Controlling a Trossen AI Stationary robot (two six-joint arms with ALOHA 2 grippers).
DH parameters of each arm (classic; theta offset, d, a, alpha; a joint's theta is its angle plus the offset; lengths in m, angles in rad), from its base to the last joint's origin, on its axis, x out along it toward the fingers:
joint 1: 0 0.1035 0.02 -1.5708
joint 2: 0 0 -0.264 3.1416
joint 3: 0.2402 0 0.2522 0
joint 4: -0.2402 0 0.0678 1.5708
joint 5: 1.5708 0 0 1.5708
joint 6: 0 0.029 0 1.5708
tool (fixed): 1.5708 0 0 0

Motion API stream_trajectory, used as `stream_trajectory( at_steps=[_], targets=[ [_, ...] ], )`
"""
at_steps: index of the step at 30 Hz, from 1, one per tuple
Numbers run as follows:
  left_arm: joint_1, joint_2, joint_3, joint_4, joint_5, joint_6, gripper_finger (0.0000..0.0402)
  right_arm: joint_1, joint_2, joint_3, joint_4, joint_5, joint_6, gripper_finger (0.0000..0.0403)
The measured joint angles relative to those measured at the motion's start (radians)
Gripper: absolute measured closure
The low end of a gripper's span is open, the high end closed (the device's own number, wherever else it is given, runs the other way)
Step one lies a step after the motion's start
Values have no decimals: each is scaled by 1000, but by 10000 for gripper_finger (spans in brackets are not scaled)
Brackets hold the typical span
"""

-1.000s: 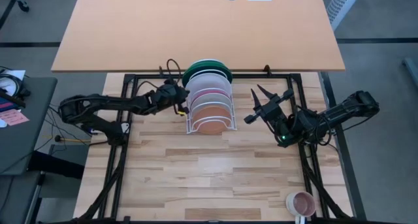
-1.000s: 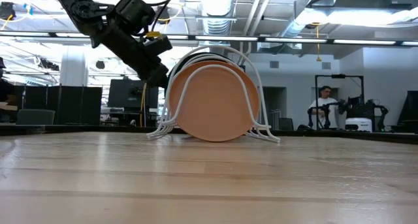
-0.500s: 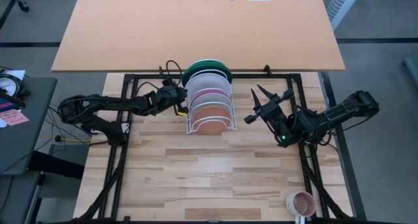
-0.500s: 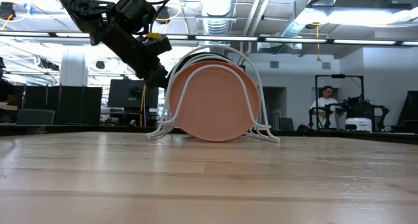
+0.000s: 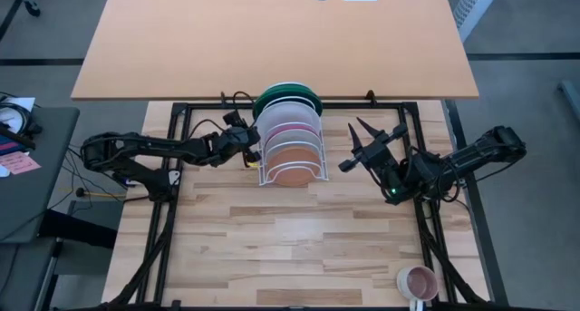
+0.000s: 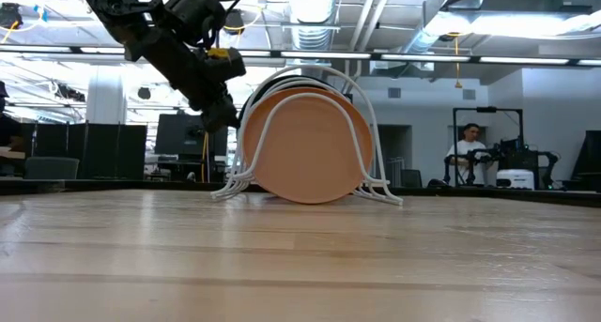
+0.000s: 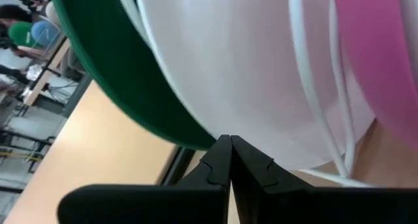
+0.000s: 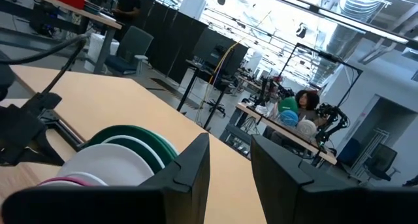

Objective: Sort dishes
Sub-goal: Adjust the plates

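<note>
At least 5 round flat plates stood on edge in the white wire rack [image 5: 290, 170] at the table's far middle: dark green plate [image 5: 288, 96] farthest, then white plate [image 5: 288, 114], magenta-pink plate [image 5: 292, 132], greyish-white plate, terracotta-brown plate [image 5: 291, 161] nearest. The left gripper [image 5: 246, 141], clenched and empty, hovered just left of the rack; the right gripper [image 5: 364, 146] waited released to its right.

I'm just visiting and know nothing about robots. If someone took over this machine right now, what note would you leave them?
Left gripper: shut, empty, beside the white wire rack, on its left side.
Right gripper: open, empty, waiting to the rack's right.
All the plates stand in the rack, back to front: dark green plate, white plate, pink plate, greyish-white plate, terracotta plate.
Done: plates appear sorted by size.
Left: probably only pulling the arms away. A pink mug sits at the table's near right corner.
</note>
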Motion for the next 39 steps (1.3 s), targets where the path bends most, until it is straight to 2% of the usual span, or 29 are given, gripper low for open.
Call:
stream_trajectory(
  at_steps=[9, 15, 21, 31, 33, 39],
  targets=[
    [17, 0, 0, -39, -31, -10, 401, 1, 0, 0, 0, 0, -2, 287],
    [54, 0, 0, -6, 20, -12, 401, 1, 0, 0, 0, 0, -2, 287],
    [81, 0, 0, 61, 118, -19, 401, 1, 0, 0, 0, 0, -2, 287],
    [105, 0, 0, 141, 163, -8, 401, 1, 0, 0, 0, 0, -1, 287],
    [105, 0, 0, 139, 146, 19, 401, 1, 0, 0, 0, 0, -1, 287],
    [50, -89, 0, 34, -32, 69, 401, 1, 0, 0, 0, 0, -7, 287]
  ],
)
